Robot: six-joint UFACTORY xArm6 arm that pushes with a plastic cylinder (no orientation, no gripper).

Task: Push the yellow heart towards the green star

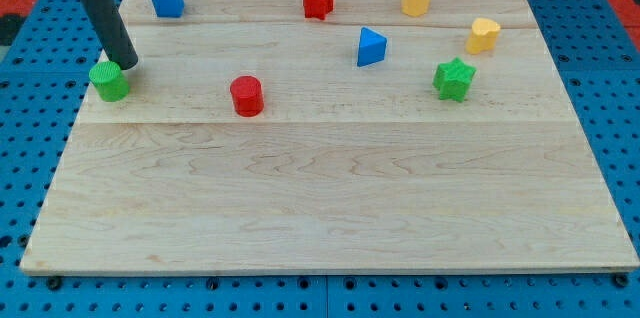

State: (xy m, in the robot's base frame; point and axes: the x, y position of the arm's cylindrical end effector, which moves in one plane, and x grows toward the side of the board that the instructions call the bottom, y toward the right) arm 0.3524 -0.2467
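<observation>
Wooden board (330, 208) on blue pegboard carries everything. My tip (127, 63), a bare rod holding nothing, rests just beside the green cylinder (108, 80) at the view's left. Far right, the yellow heart (483, 34) sits near the green star (454, 79). Approach not begun, I judge; next, cross and get behind the heart's upper right.

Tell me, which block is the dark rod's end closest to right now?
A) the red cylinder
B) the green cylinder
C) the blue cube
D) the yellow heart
B: my tip sits right beside the green cylinder at the view's left, far from the yellow heart and green star.
</observation>
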